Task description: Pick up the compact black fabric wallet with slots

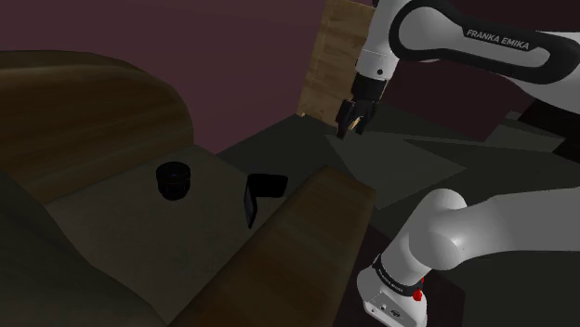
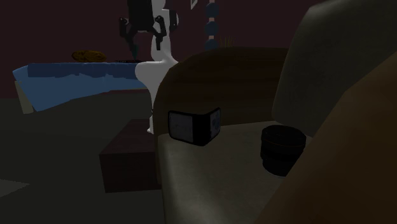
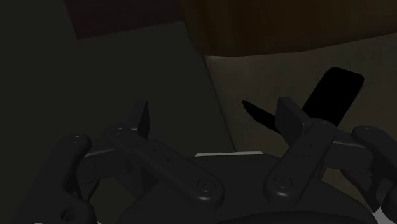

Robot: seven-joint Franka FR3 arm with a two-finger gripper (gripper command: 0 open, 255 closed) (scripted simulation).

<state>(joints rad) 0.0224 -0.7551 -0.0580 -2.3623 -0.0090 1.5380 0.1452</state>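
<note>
Hand [image 1: 349,124]: fingers set wide apart, nothing between them. It hangs in the air off the sofa, beyond the near armrest [image 1: 299,243], pointing down over dark floor. From the second exterior view the hand [image 2: 144,33] sits high behind the armrest [image 2: 216,69], with the white arm [image 2: 156,70] below it. In the wrist view the two black fingers [image 3: 143,118] stand clear of each other and touch nothing.

Wallet [image 1: 263,193]: black, standing on its edge on the seat [image 1: 121,232], half open like a book so the two leaves form a V. It is at the seat's side edge, just beside the near armrest. In the second exterior view the wallet [image 2: 194,125] shows two leaves with greyish outer faces, set right against the foot of the armrest at the far edge of the seat [image 2: 216,175]. The wrist view shows the wallet [image 3: 334,95] ahead of the hand, well apart from the fingertips.

Pot [image 1: 174,181]: black, round, upright, on the same seat, nearer its back edge and apart from the wallet. The pot [image 2: 282,148] stands close to the backrest in the second exterior view.

Wallet and hand are not in contact.
</note>
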